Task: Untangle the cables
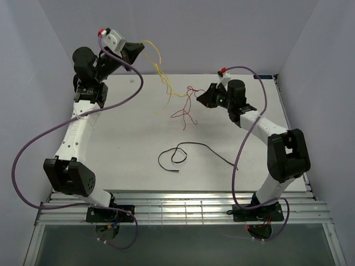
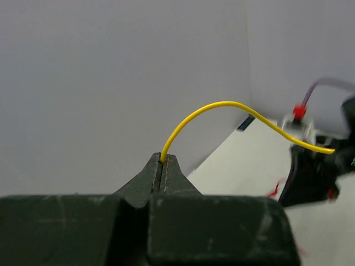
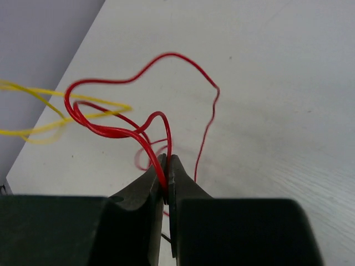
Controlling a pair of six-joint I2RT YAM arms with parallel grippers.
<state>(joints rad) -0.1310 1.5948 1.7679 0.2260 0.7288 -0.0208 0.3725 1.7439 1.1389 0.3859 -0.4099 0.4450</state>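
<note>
1 black cable lay loose in an open loop on the white table, apart from both grippers. Farther back, the right gripper was clamped shut on the red cable, whose loops overlapped the yellow cable. At the far left, the raised left gripper was pinched tight on the yellow cable's end, holding it above the table.

Yellow wire, red wire aloft; black wire flat.
</note>
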